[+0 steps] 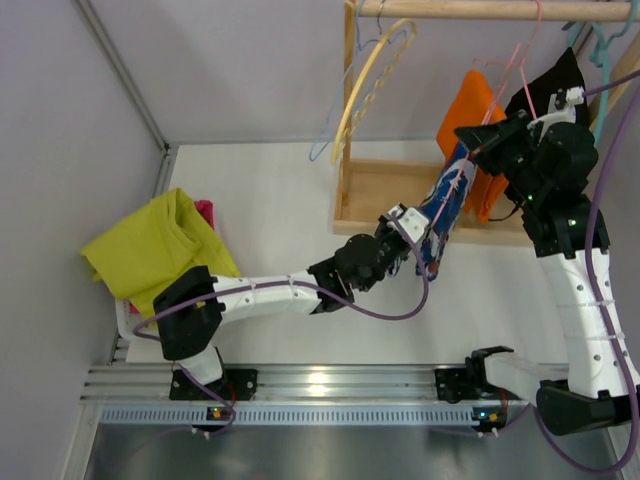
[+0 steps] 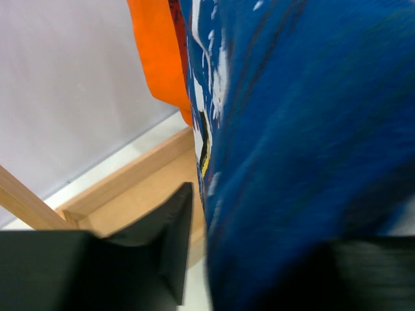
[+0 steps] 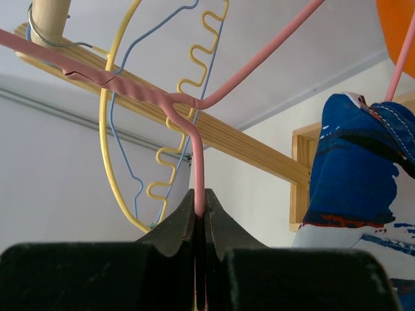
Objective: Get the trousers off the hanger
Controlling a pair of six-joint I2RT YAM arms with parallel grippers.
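The blue patterned trousers [image 1: 442, 210] hang from a pink wire hanger [image 1: 520, 70] in front of the wooden rack. In the left wrist view they fill the right side [image 2: 305, 129]; in the right wrist view they hang at the right [image 3: 356, 162]. My left gripper [image 1: 412, 232] is at their lower part. Its left finger [image 2: 168, 240] lies against the cloth edge; the cloth covers the other finger, and the jaws are closing on it [image 2: 207, 201]. My right gripper [image 1: 478, 140] is shut on the pink hanger [image 3: 194, 162], the wire pinched between its fingertips [image 3: 200, 201].
The wooden rack has a base tray [image 1: 390, 195] and a top rod [image 1: 480, 8]. On it hang an orange garment [image 1: 470, 100], a black garment [image 1: 555, 85], and empty yellow [image 1: 365, 80] and blue hangers. A yellow-green cloth pile [image 1: 150, 250] lies at the left.
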